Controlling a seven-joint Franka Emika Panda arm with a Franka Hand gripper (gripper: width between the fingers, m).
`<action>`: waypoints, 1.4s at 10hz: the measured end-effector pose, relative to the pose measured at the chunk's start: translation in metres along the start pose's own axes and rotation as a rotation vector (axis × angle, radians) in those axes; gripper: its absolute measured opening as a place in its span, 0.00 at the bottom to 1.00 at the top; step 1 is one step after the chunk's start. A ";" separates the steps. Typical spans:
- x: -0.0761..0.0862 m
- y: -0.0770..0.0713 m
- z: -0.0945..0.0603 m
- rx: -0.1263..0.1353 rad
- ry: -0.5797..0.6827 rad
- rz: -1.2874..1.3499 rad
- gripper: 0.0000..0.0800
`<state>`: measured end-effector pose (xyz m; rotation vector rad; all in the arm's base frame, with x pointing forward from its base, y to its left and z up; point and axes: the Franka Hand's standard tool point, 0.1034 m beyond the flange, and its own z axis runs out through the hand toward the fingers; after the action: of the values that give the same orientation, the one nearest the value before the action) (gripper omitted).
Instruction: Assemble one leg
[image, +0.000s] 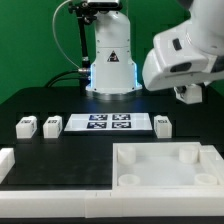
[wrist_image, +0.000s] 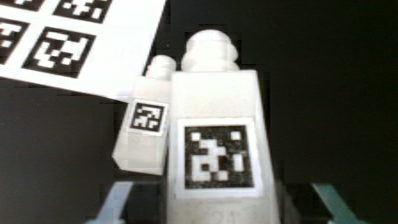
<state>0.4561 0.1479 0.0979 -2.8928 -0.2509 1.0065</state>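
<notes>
In the wrist view one leg (wrist_image: 217, 130), a white block with a square marker and a round peg at its far end, fills the middle and lies between my gripper (wrist_image: 226, 203) fingers. The fingers (wrist_image: 128, 200) are closed on it. A second leg (wrist_image: 151, 118) lies just beyond it. In the exterior view my gripper (image: 190, 95) hangs at the right, above the table. A leg (image: 163, 124) sits below it and two more legs (image: 26, 126) (image: 50, 125) sit at the left.
The marker board (image: 110, 123) lies mid-table and shows in the wrist view (wrist_image: 63, 40). The large white tray with round sockets (image: 150, 170) lies at the front right. A white block (image: 5, 160) sits at the front left. The robot base (image: 110, 60) stands behind.
</notes>
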 end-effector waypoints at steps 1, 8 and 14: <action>0.004 0.004 -0.007 -0.004 0.095 -0.022 0.36; 0.052 0.060 -0.125 -0.074 0.914 -0.101 0.36; 0.096 0.071 -0.141 -0.116 1.212 -0.100 0.36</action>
<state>0.6273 0.0929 0.1420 -2.9285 -0.3353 -0.8378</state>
